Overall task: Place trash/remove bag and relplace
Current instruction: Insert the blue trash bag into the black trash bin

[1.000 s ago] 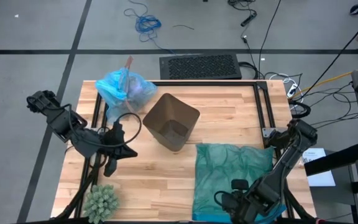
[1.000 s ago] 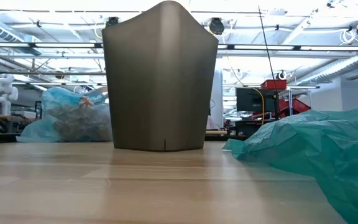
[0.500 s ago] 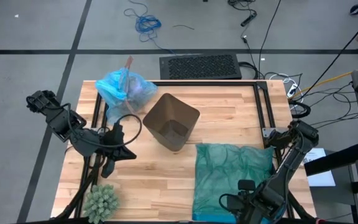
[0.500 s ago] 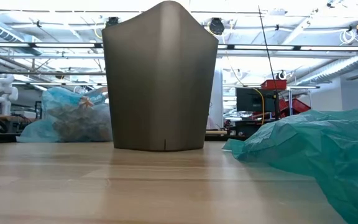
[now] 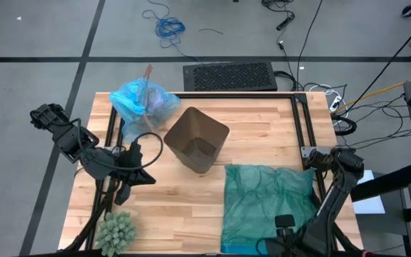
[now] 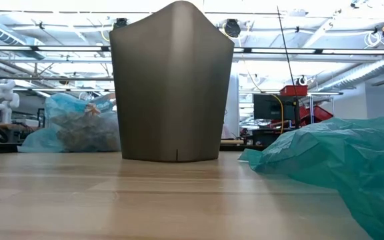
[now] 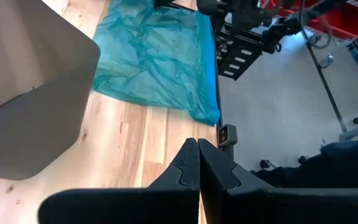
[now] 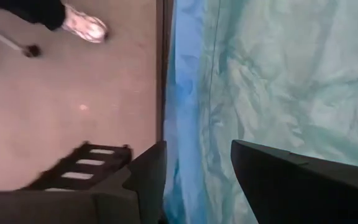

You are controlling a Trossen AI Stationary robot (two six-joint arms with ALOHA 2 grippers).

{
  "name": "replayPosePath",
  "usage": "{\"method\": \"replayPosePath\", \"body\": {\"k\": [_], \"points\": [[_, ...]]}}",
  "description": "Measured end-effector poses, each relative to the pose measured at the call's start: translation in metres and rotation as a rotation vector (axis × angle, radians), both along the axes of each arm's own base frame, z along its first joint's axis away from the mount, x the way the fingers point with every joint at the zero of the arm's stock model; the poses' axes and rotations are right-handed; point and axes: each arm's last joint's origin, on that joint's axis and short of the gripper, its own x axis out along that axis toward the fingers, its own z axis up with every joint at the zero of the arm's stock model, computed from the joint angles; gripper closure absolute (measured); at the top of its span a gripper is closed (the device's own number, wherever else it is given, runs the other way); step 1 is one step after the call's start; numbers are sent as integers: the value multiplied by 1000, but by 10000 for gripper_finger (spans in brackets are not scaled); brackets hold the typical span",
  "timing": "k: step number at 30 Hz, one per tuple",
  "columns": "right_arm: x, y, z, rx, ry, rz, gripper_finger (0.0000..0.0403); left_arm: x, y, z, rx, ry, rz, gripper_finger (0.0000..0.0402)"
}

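Right gripper [image 8: 194, 180] lining up on the fresh green bag [image 5: 266, 200]
Fingers wide, straddling its near edge; pinch 1 layer only. Left gripper [image 7: 198, 168] pressed together, idle. Full blue bag [image 5: 143, 101] sits behind the bin [image 5: 196, 139].

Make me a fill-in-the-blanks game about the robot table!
1. The brown bin stands upright and has ____ bag inside it.
2. The blue bag full of trash sits on the ____.
3. The left tool is ____.
4. The right tool is open beside the ____ bag.

Missing words: no; table; shut; teal-green
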Motion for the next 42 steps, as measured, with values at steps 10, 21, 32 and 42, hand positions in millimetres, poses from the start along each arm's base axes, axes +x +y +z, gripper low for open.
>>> {"method": "replayPosePath", "body": {"k": [10, 21, 32, 42], "points": [[-1, 37, -44, -16, -78, 50, 229, -1, 1, -2, 3, 26, -6, 402], [2, 47, -88, -109, -12, -6, 262, -3, 1, -4, 6, 56, -24, 402], [8, 41, -96, -171, -17, -148, 395, -3, 0, -4, -4, 62, -39, 402], [34, 21, -13, -153, -148, -365, 403, -5, 2, 10, -3, 2, -67, 402]]}}
